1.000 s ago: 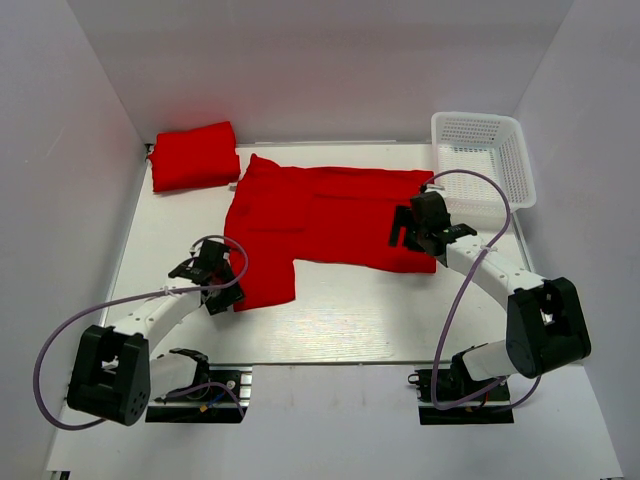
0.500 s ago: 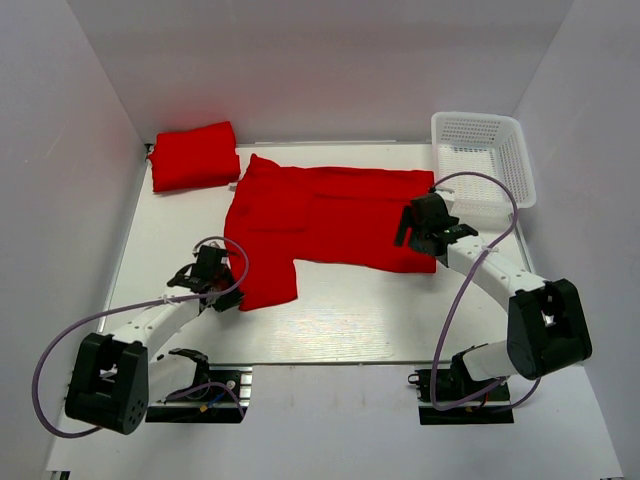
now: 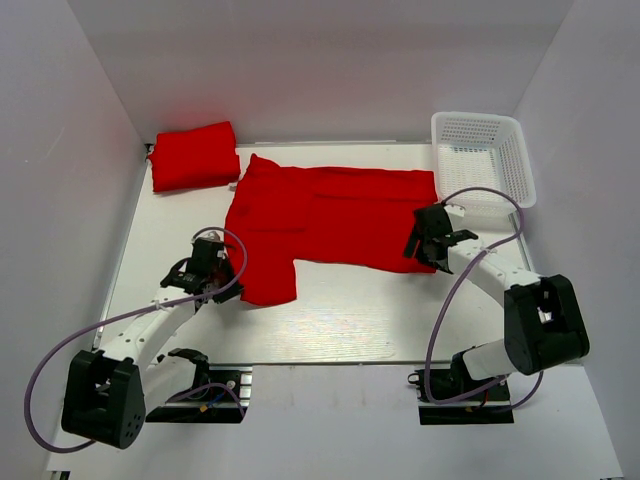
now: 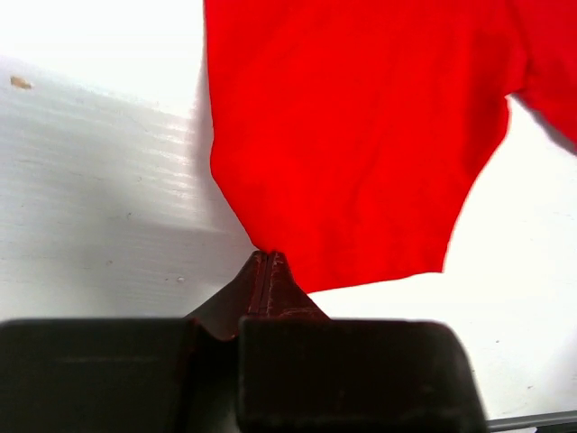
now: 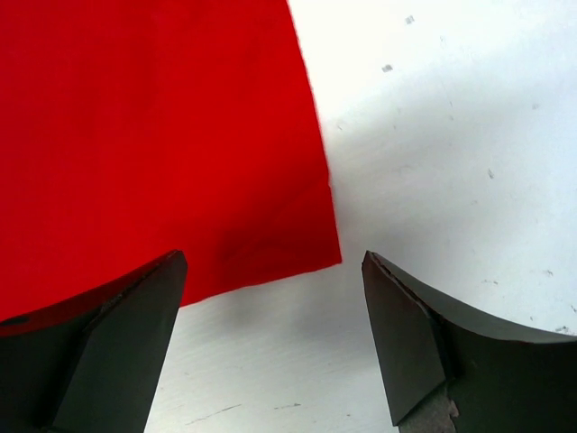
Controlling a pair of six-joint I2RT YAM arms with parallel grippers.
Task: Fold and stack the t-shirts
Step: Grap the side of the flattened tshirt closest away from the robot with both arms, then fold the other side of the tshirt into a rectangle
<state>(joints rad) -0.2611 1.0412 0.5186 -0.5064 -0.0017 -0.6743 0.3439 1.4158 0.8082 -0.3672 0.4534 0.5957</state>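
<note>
A red t-shirt (image 3: pixel 320 215) lies spread flat across the middle of the table. A second t-shirt (image 3: pixel 195 155) sits folded at the back left. My left gripper (image 3: pixel 236 288) is at the spread shirt's near left edge. In the left wrist view its jaws are shut tight, with the tips (image 4: pixel 268 259) pinching the rim of the red cloth (image 4: pixel 361 135). My right gripper (image 3: pixel 424 258) hangs open over the shirt's near right corner (image 5: pixel 315 244). One finger (image 5: pixel 126 343) is above the cloth and the other finger (image 5: pixel 424 343) above bare table.
A white lattice basket (image 3: pixel 482 150) stands at the back right, just beyond the right arm. White walls close in the table on the left, back and right. Both arm bases sit at the near edge.
My left gripper has shut on the shirt's near left edge and shifted slightly. My right gripper has slid to the right, onto the shirt's near right corner, still open.
</note>
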